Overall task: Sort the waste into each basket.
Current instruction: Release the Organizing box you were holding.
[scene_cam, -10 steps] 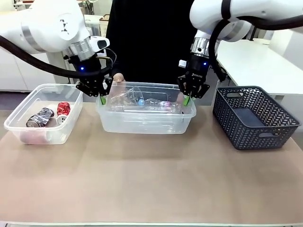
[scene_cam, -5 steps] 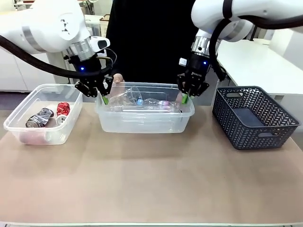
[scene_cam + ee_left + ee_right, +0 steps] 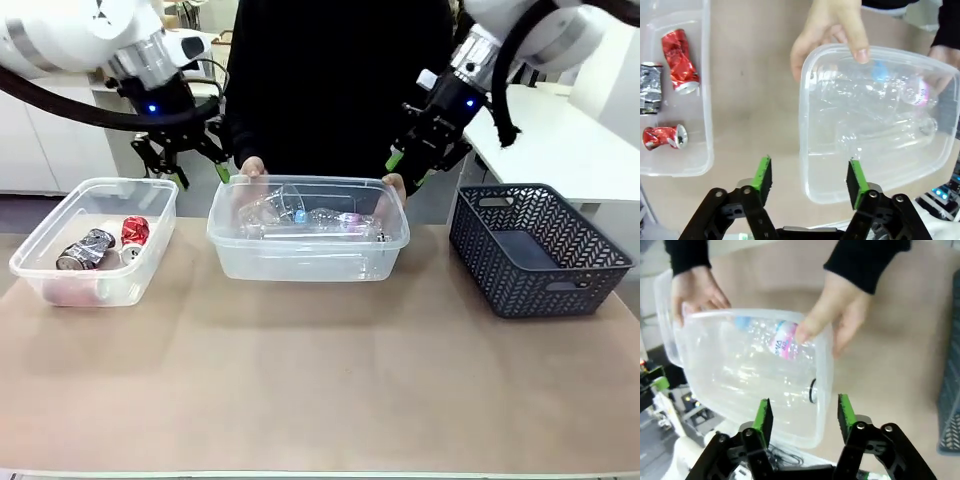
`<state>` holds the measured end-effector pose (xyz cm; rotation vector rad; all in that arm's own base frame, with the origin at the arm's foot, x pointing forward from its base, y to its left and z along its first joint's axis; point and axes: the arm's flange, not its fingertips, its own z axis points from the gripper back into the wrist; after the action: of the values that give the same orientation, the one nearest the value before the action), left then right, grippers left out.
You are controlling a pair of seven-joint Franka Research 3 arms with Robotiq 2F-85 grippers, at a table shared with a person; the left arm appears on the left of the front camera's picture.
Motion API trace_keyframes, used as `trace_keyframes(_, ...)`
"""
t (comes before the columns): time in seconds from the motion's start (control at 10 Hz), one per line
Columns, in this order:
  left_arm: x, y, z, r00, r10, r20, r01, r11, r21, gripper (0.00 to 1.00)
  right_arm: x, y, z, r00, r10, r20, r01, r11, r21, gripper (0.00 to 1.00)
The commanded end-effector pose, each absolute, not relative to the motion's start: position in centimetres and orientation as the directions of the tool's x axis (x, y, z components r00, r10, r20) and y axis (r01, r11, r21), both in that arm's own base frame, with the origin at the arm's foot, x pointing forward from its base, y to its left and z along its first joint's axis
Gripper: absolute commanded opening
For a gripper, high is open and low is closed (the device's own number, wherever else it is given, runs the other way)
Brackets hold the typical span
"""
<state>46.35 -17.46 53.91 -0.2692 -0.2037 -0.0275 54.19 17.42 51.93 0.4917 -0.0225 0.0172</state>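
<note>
The middle see-through basket (image 3: pixel 300 264) holds clear plastic bottles (image 3: pixel 312 219); a person's hands (image 3: pixel 250 166) grip its far rim. The left basket (image 3: pixel 40 222) holds crushed red cans (image 3: pixel 133 230) and a silver one (image 3: pixel 85 248). My left gripper (image 3: pixel 190 170) hangs open above and behind that middle basket's left end, touching nothing. My right gripper (image 3: pixel 406 172) hangs open above its right end. From the left wrist, the open left gripper (image 3: pixel 809 175) looks down on the bottle basket (image 3: pixel 804 150) and red cans (image 3: pixel 677 60). From the right wrist, the open right gripper (image 3: pixel 804 414) looks down on the bottles (image 3: pixel 785 345).
A dark lattice-sided basket (image 3: pixel 540 250) stands at the right of the table. The person stands close behind the middle basket. The brown tabletop (image 3: pixel 320 380) in front of the baskets is bare.
Both grippers have opened, let go of the middle basket's ends, and risen up and outward. The person's hands now hold its far rim.
</note>
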Motion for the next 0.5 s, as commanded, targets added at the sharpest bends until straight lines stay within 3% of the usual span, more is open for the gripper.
trace_keyframes(0.0, 44.8, -16.3, 53.9, 0.971, 0.032, 0.236, 0.043, 0.951, -0.307, 1.0, 51.1, 15.4, 51.0, 0.993, -0.014, 0.117, -0.05, 0.85, 0.524, 1.0)
trace_keyframes(0.4, 44.6, -16.5, 54.8, 0.973, 0.033, 0.23, 0.042, 0.948, -0.314, 1.0, 51.2, 15.0, 49.8, 0.993, -0.049, 0.106, -0.016, 0.845, 0.534, 1.0)
